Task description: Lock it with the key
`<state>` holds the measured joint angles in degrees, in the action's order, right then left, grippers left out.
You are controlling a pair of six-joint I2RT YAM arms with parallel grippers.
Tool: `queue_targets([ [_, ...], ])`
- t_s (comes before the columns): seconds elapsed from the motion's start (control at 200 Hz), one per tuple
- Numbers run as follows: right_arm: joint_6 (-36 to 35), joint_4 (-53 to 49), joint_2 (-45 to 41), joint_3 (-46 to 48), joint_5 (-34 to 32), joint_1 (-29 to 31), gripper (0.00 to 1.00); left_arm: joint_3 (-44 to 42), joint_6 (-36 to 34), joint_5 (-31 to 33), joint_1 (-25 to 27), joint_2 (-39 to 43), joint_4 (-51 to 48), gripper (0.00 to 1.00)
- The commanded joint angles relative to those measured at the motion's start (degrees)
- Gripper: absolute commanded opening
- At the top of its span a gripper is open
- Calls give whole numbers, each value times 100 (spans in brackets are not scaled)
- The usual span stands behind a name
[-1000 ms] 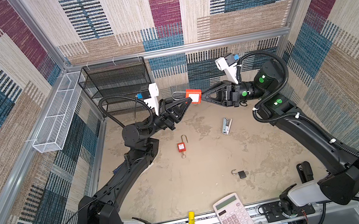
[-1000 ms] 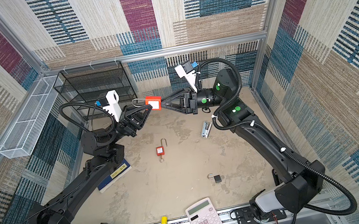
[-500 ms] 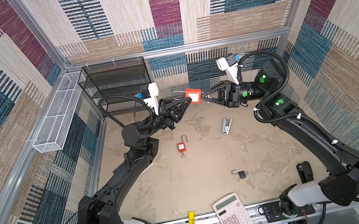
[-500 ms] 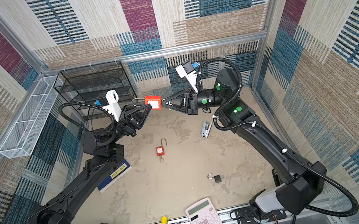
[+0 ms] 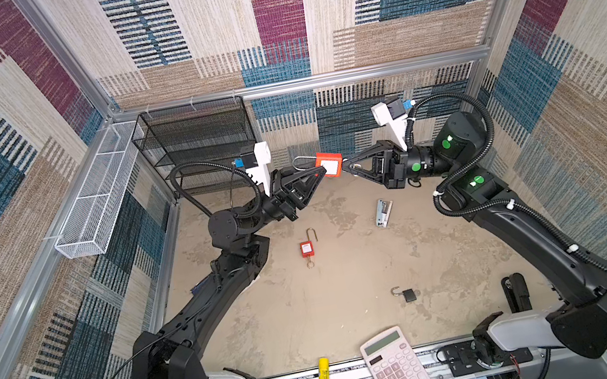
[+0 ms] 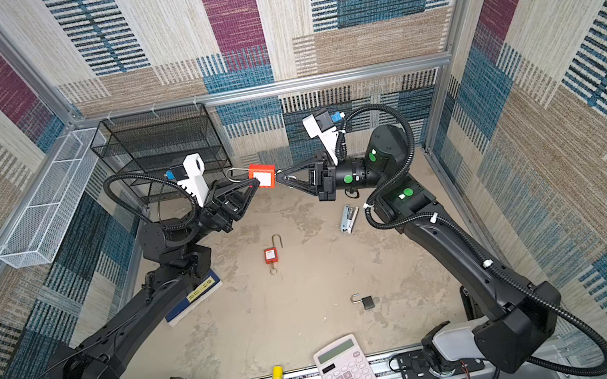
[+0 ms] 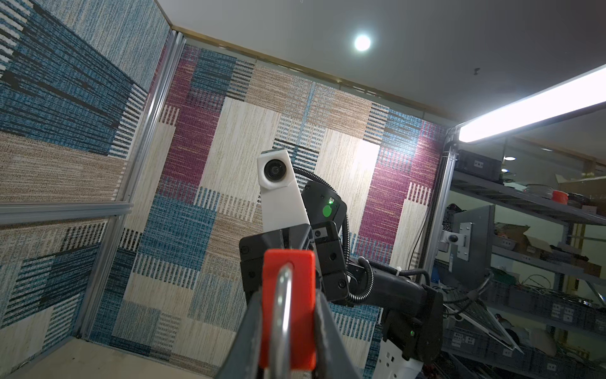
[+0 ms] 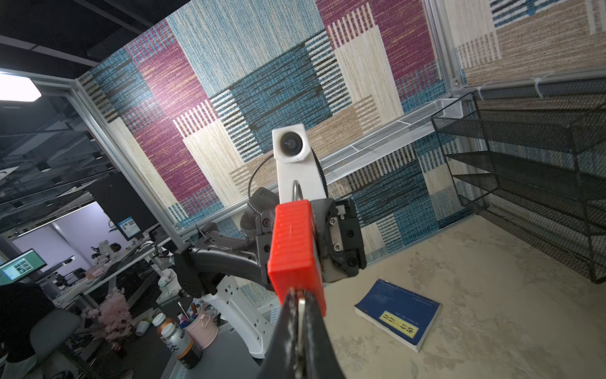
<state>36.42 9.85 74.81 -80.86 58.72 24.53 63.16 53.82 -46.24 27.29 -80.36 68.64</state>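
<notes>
The padlock has a matt orange plastic body, ribbed on one side, and a polished metal shackle. The key is bright metal. The tabletop looks rough, mottled and matt. The rack is black wire mesh.

Sandy tabletop lies open in front; flat red plastic padlock, grey metal stapler dot mid-floor; raised orange-red padlock bars rear middle.

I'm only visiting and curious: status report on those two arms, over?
Left end effector shut on red plastic padlock, held in the air. Right end effector shut on small metal key at padlock's bottom end. Nothing blocking.
</notes>
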Motion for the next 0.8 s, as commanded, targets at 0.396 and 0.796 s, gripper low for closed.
queue_targets([
  [0.396, -1776, 91, -565, 212, -655, 7, 0, 45, 19, 547, -34, 145, -322, 0],
  [0.796, -2044, -29, -739, 429, -854, 7, 0, 58, 310, 462, -323, 184, -425, 0],
])
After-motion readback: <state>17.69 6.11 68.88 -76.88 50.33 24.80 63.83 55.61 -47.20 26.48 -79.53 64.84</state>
